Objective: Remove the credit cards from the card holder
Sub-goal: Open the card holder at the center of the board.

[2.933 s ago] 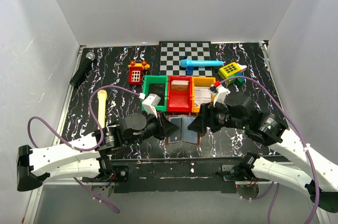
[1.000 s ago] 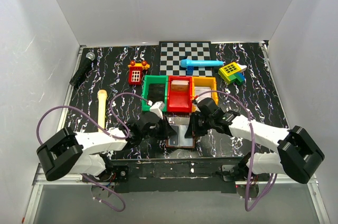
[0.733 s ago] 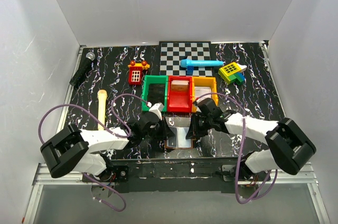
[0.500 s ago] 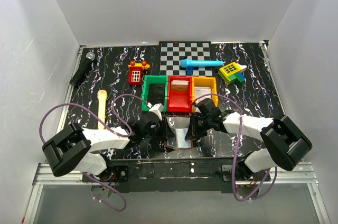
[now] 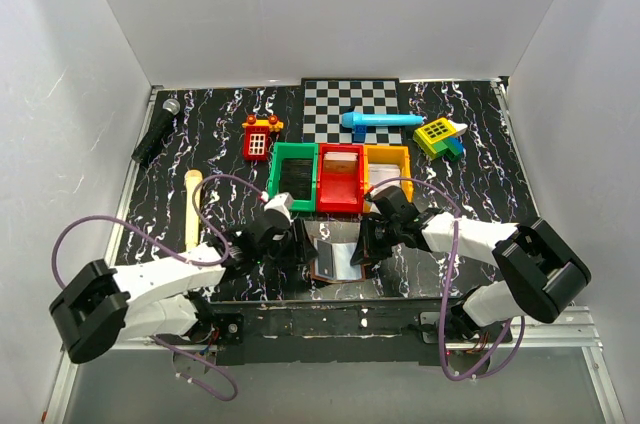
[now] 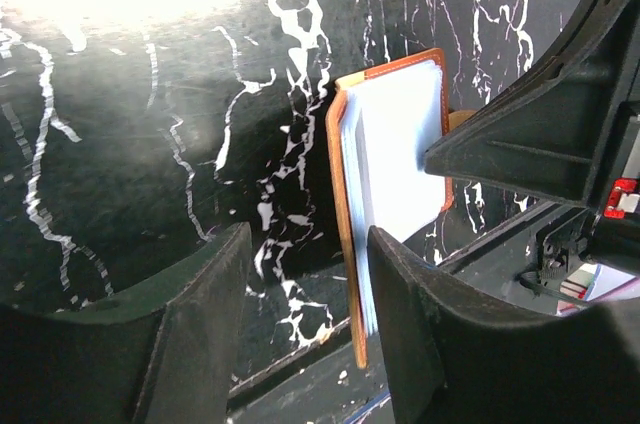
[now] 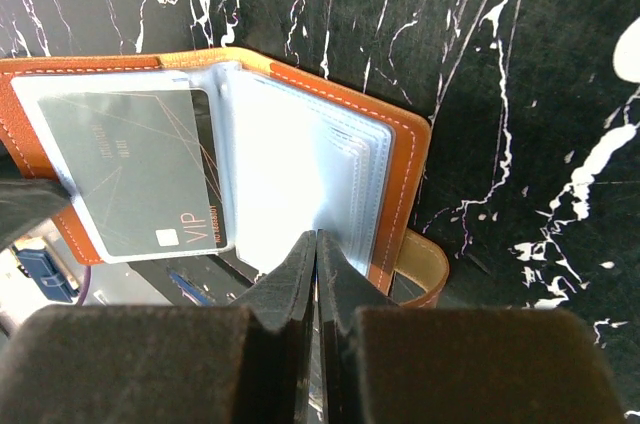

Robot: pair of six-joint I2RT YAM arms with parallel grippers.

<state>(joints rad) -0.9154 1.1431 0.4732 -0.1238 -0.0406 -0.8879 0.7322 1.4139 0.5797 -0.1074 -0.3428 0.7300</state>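
The brown card holder [image 5: 338, 256] lies open near the table's front edge, its pale blue-grey sleeves [image 7: 300, 164] fanned out. A grey credit card [image 7: 140, 169] marked VIP sits in the left sleeve. My right gripper [image 7: 316, 236] is shut, its tips resting on the right-hand sleeves; in the top view it [image 5: 362, 244] is at the holder's right side. My left gripper [image 6: 310, 244] is open just left of the holder [image 6: 395, 144]. The brown cover edge stands in its gap near the right finger. From above it [image 5: 298, 244] hovers at the holder's left edge.
Green [image 5: 292, 176], red [image 5: 340, 179] and orange [image 5: 388, 166] bins stand just behind the holder. Farther back are a checkerboard [image 5: 350, 99], a blue toy [image 5: 380, 121], a red phone toy [image 5: 258, 139] and a yellow-green block [image 5: 438, 136]. A microphone [image 5: 157, 130] and yellow handle [image 5: 192, 206] lie left.
My left gripper has opened and drawn back a little to the left of the holder. The right gripper has come down and shut on the sleeves.
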